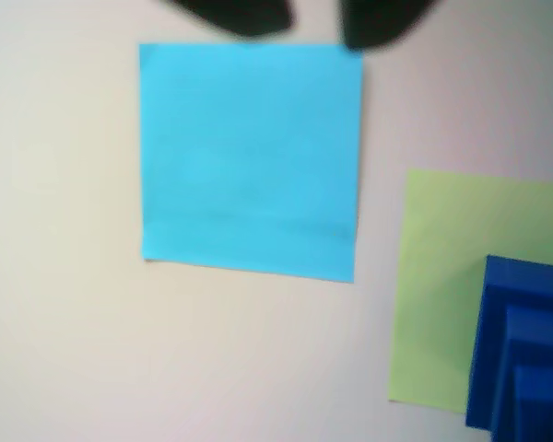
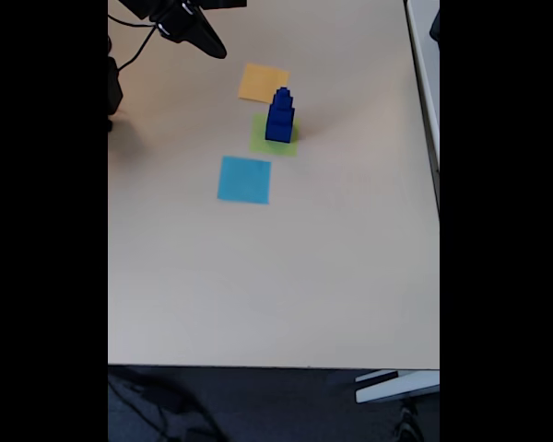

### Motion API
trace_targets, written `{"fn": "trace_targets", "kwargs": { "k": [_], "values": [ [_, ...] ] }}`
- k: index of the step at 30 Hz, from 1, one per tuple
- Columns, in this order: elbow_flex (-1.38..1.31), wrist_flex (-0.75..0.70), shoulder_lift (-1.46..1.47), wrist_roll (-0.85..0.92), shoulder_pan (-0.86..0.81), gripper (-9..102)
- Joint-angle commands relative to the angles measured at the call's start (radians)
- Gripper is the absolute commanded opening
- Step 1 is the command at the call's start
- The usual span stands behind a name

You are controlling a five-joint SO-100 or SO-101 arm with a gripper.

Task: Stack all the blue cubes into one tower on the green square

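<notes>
The blue cubes (image 2: 279, 116) stand as one tower on the green square (image 2: 263, 140), largest at the bottom and stepping smaller toward the top. In the fixed view the tower sits toward the right side of the square, leaving a bare strip of green on its left. In the wrist view the cubes (image 1: 525, 354) show as nested blue steps at the lower right edge, over the green square (image 1: 438, 295).

Just beyond the green square in the fixed view lies the orange square (image 2: 263, 83); nearer the camera and slightly left lies the light-blue square (image 2: 244, 180). All three patches lie flat on the pale counter (image 2: 286, 276).

The claw (image 2: 198, 32) hangs well apart from the tower, up and left of it in the fixed view. In the wrist view its two dark tips (image 1: 313, 23) show, the claw shut and holding nothing.
</notes>
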State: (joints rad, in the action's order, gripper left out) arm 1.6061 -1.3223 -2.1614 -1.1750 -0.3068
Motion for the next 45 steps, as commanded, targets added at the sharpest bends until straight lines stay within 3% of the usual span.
{"fn": "trace_targets", "kwargs": {
  "k": [1, 15, 45],
  "values": [
    [-0.166, -0.035, 0.072, -0.063, -0.014, 0],
    [-0.667, -0.221, 0.414, -0.328, 0.021, 0],
    [-0.715, -0.224, 0.54, -0.439, 0.115, 0]
  ]
}}
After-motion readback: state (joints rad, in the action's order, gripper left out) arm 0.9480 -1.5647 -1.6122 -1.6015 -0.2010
